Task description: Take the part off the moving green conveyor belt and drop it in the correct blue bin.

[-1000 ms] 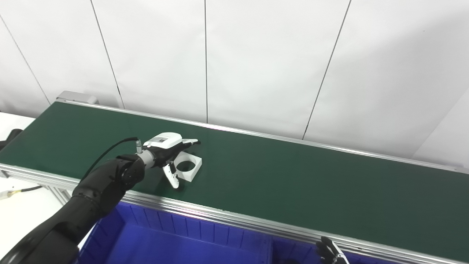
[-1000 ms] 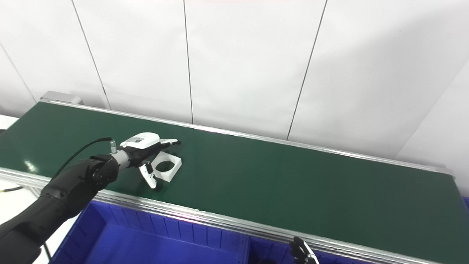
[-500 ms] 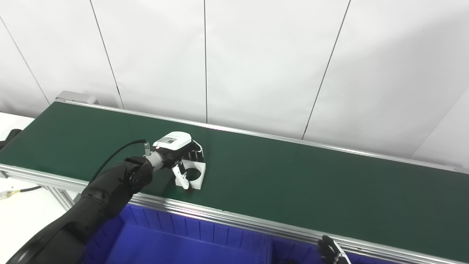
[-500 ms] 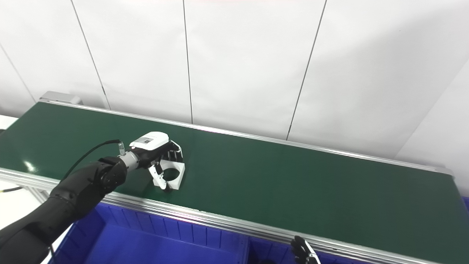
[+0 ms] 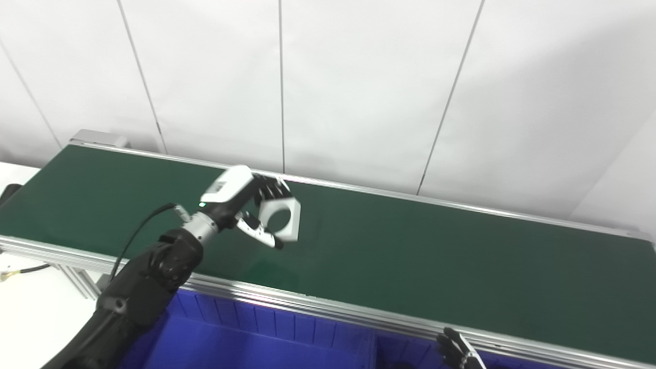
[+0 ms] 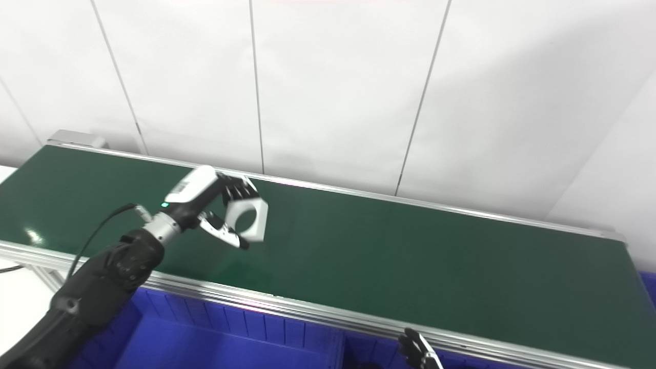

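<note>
My left hand (image 5: 241, 202) is shut on the part (image 5: 281, 219), a white square block with a round hole through it. The hand holds the part tilted and lifted above the green conveyor belt (image 5: 410, 251), fingers on its top edge and thumb under it. The same hand (image 6: 207, 202) and part (image 6: 248, 219) show in the right eye view. Only the dark fingertips of my right hand (image 5: 456, 353) show at the bottom edge, below the belt's near rail; I cannot tell if it is open or shut.
A blue bin (image 5: 246, 343) with ribbed walls sits below the belt's near aluminium rail (image 5: 328, 307), and a divider (image 5: 374, 348) separates it from a second blue compartment to the right. A white panelled wall stands behind the belt.
My left hand closed on the part and lifted it off the belt, tilting it up. The camera view has shifted slightly.
</note>
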Tool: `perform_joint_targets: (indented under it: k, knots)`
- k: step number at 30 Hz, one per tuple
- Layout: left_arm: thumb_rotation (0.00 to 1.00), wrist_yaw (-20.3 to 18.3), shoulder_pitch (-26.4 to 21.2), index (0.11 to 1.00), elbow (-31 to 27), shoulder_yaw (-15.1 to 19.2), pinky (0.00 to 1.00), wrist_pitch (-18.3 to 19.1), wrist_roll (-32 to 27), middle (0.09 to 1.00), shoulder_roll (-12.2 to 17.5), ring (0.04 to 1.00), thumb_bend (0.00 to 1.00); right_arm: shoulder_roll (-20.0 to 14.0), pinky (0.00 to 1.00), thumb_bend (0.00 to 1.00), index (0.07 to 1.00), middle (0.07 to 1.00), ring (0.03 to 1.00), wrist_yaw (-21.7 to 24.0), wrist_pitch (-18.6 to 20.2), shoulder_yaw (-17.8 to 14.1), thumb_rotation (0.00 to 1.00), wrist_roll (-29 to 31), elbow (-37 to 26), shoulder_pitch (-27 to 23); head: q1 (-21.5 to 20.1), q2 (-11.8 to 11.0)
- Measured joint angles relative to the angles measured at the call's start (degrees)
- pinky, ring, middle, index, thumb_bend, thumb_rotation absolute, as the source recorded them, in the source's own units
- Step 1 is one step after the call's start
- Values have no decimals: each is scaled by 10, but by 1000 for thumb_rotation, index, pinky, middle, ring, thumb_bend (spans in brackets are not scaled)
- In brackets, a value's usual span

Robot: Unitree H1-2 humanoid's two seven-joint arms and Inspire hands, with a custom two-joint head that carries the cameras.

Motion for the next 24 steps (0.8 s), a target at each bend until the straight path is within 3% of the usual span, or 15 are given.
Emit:
perform_joint_targets:
  k: [4, 9, 11, 15, 19, 24]
  knots:
    - [0, -2, 30, 527, -60, 10, 411, -4, -35, 484, -13, 425, 497, 7, 807, 689, 867, 826, 816, 0, 0, 0, 431, -6, -4, 4, -22, 18]
    - [0, -7, 74, 544, -124, 16, 311, -6, -64, 457, -24, 379, 492, 13, 805, 704, 866, 823, 816, 0, 0, 0, 462, -17, -6, 7, -39, 35]
    - [0, -7, 96, 544, -146, 13, 333, -7, -67, 473, -29, 392, 493, 15, 811, 702, 866, 822, 818, 0, 0, 0, 469, -23, -9, 7, -47, 43]
    - [0, -7, 142, 546, -185, 5, 274, -6, -59, 463, -41, 364, 489, 20, 812, 724, 867, 825, 822, 0, 1, 0, 511, -37, -23, 7, -62, 56]
    - [0, -18, 180, 540, -215, -1, 317, -5, -59, 473, -63, 386, 492, 26, 810, 741, 864, 824, 825, 0, 3, 0, 523, -44, -26, 7, -75, 69]
    - [0, -52, 212, 541, -246, -11, 314, 7, -70, 487, -67, 384, 492, 34, 811, 747, 867, 826, 827, 0, 21, -1, 520, -49, -41, 8, -84, 80]
